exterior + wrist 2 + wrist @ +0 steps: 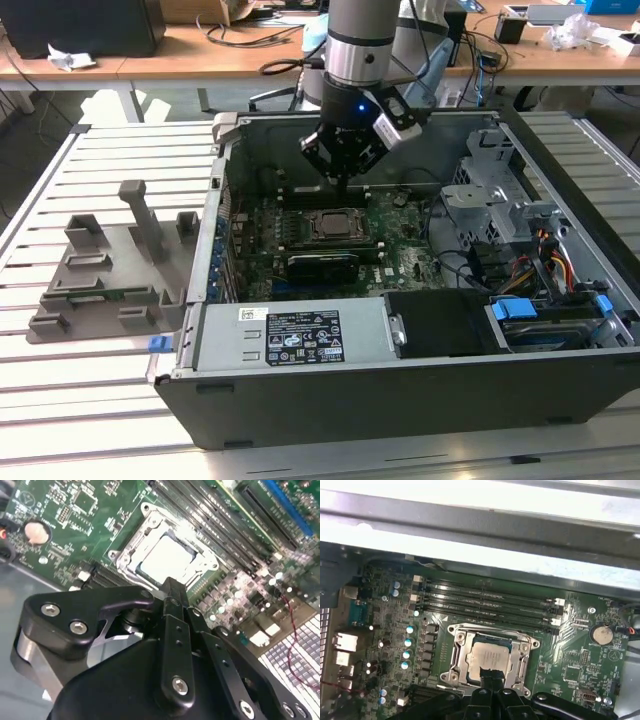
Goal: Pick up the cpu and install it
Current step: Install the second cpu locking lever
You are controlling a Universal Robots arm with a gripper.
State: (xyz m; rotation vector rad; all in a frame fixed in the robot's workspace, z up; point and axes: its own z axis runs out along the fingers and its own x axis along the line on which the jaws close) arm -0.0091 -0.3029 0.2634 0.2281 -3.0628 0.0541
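- We see the cpu (490, 656) seated flat in its socket (461, 666).
- Our end effector (172, 592) hangs just above it, toward six o'clock, fingers clenched, empty.

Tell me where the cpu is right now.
The cpu sits flat inside the metal-framed socket on the motherboard, beside the memory slots in both wrist views. In the exterior view, it lies mid-case, just below the gripper.
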